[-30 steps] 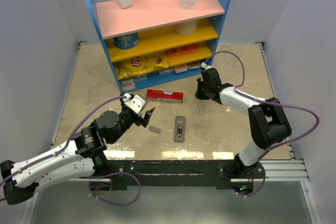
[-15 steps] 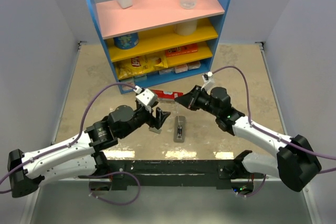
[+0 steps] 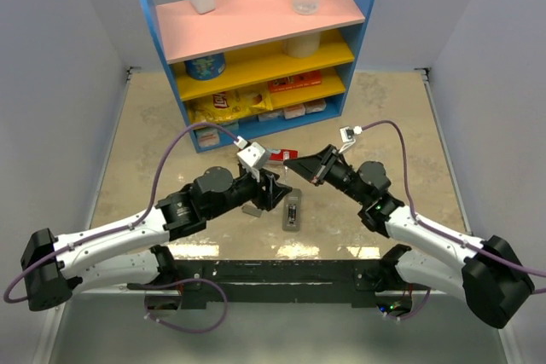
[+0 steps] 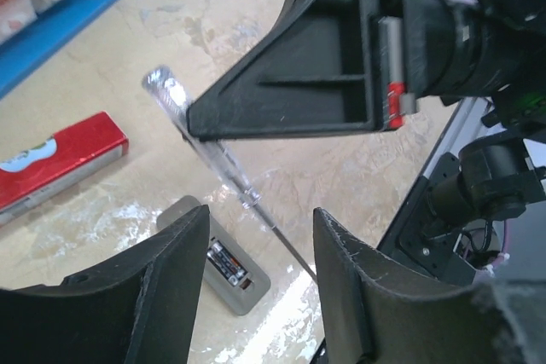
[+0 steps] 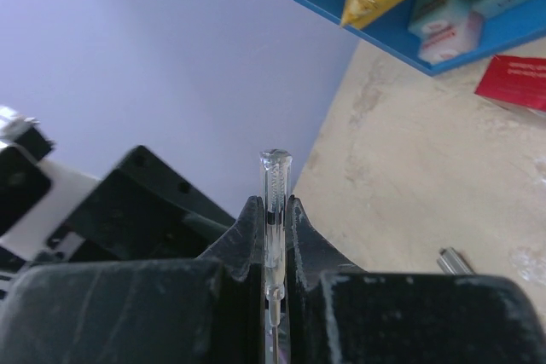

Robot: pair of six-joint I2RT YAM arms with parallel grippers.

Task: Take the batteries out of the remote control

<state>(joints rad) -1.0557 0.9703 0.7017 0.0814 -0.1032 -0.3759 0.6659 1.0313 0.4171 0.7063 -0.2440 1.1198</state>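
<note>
Just left of the remote control (image 3: 293, 210), lying near-to-far with batteries (image 4: 227, 262) inside, the nearer left gripper (image 4: 260, 228) hovers, fingers apart; right gripper (image 5: 275, 210) clamps a screwdriver (image 5: 273, 181).

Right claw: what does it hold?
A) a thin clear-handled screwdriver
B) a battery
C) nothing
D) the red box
A: the right wrist view shows the right claw shut on the screwdriver, whose clear handle sticks out past the fingertips.
</note>
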